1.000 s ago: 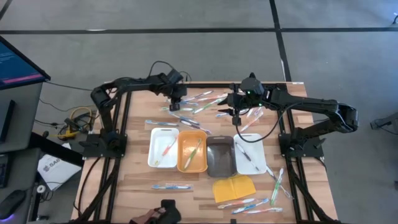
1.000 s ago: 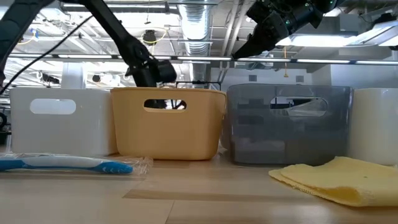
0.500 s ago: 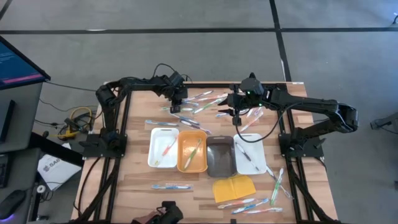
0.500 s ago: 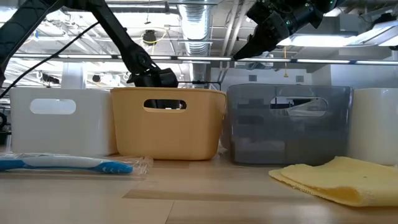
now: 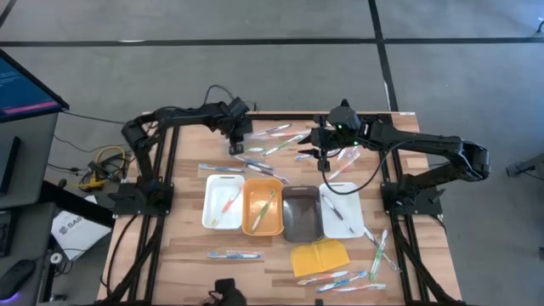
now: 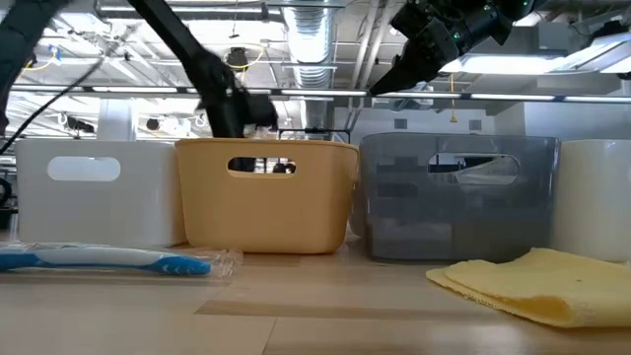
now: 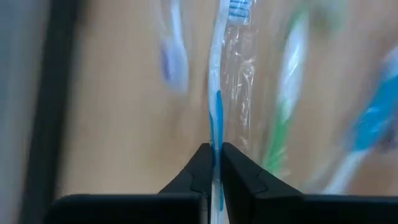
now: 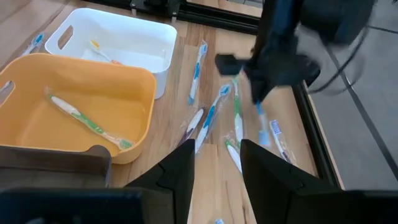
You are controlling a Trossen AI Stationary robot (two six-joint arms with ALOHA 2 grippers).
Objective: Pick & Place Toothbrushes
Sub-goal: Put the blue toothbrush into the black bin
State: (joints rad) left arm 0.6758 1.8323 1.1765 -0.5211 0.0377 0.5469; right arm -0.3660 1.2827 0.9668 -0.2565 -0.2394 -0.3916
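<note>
Grey floor surrounds our wooden tabletop (image 5: 187,255), trays centre-frame, toothbrushes (image 5: 280,140) scattered above.

From above, we see the left gripper (image 5: 238,143) at upper centre-left and the right gripper (image 5: 321,157) at upper centre. Low down, the left arm hangs behind the orange tray (image 6: 266,192), the right above the grey one. Our left wrist shows the jaws pinched shut on a blue-and-white toothbrush (image 7: 217,93). Our right wrist shows the jaws partly open, holding nothing.
</note>
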